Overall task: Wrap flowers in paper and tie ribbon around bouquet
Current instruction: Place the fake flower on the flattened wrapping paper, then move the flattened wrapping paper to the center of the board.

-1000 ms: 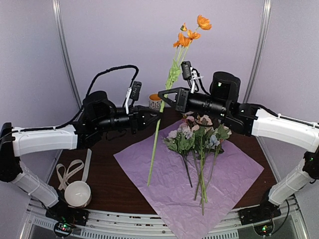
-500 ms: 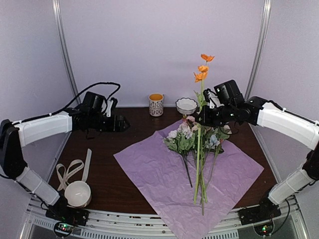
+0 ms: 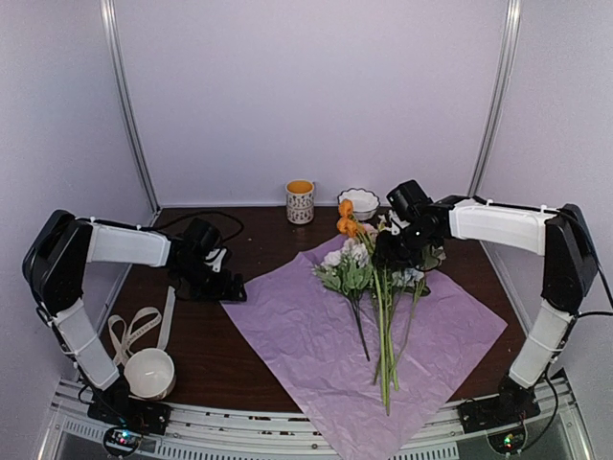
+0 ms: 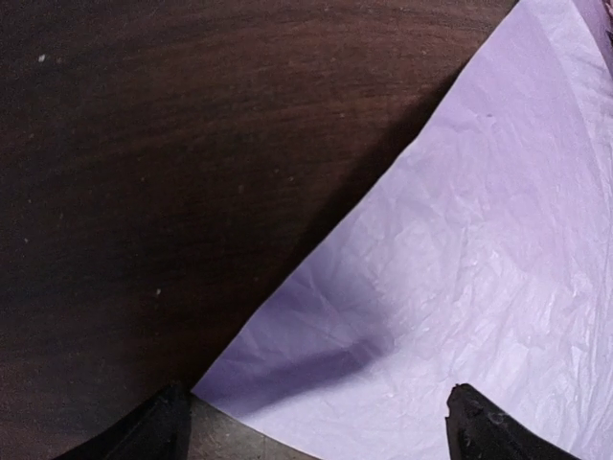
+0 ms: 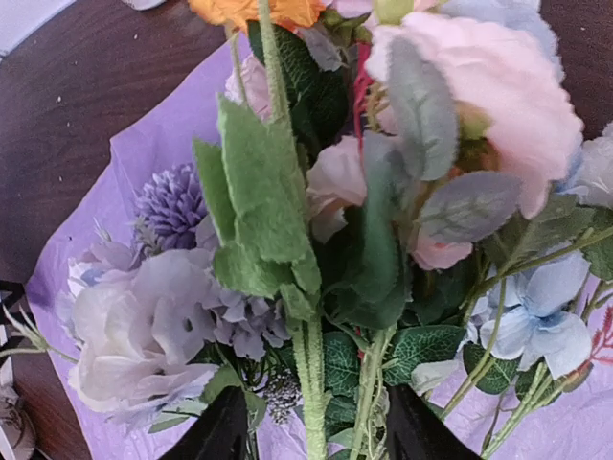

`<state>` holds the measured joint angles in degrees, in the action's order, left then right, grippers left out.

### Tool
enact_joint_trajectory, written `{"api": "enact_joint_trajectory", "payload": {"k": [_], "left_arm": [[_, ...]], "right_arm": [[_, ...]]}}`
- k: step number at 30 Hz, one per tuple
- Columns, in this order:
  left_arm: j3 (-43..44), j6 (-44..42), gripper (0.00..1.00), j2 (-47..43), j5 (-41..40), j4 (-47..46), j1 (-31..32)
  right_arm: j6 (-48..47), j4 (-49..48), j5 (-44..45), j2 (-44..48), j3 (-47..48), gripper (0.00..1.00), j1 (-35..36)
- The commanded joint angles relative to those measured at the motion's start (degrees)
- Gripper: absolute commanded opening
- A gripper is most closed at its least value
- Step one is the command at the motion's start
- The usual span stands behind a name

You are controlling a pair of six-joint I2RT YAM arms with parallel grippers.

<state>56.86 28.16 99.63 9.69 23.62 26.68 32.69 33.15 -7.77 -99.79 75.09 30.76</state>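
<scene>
The paper [image 3: 316, 331] lies flat on the counter [image 3: 201, 350], lilac side up, so it can be folded over later. The flowers [image 3: 378, 273] lie on the paper. Their blooms are near its far corner and their stems point toward its near corner, which lines them up for a cone.

The right tool [image 5: 321, 431] hangs low over the blooms with its fingers apart. A green stem passes between them, but they do not squeeze it.

The left tool [image 4: 316, 426] sits at the paper's left corner, wide open and holding nothing. It may be ready to pinch that corner.

The ribbon [image 3: 134, 331] rests on the counter, well left of the paper, beside a white bowl [image 3: 150, 372].
</scene>
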Motion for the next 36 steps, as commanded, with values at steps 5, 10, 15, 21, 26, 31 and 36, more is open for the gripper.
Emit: {"api": "enact_joint_trajectory", "payload": {"k": [5,10,15,21,26,31,36], "left_arm": [[-3.8,1.1,0.94,1.0,5.6,-3.6,-0.1],[-4.9,1.3,0.90,2.2,8.7,-6.6,-0.1],[-3.5,0.2,0.81,4.3,12.3,-9.2,-0.2],[-2.2,0.5,0.20,4.7,15.8,-12.0,0.1],[-3.5,0.6,0.00,2.8,14.9,-13.3,0.2],[-6.4,1.1,0.00,1.3,14.3,-16.4,0.1],[-9.5,0.2,0.00,0.5,13.4,-17.9,0.1]], "right_arm": [[-4.3,8.5,6.6,11.3,2.7,0.57,-2.6],[-4.7,7.3,6.9,19.6,-10.7,0.62,-12.4],[-8.6,6.9,-4.2,15.7,-16.0,0.62,-27.3],[-11.9,9.4,-4.3,13.4,-17.9,0.62,-35.7],[-8.2,9.5,-4.6,17.2,-23.5,0.66,-42.8],[2.4,5.9,-1.0,29.4,-35.9,0.70,-45.5],[13.0,12.5,6.9,32.8,-38.8,0.70,-45.6]]}}
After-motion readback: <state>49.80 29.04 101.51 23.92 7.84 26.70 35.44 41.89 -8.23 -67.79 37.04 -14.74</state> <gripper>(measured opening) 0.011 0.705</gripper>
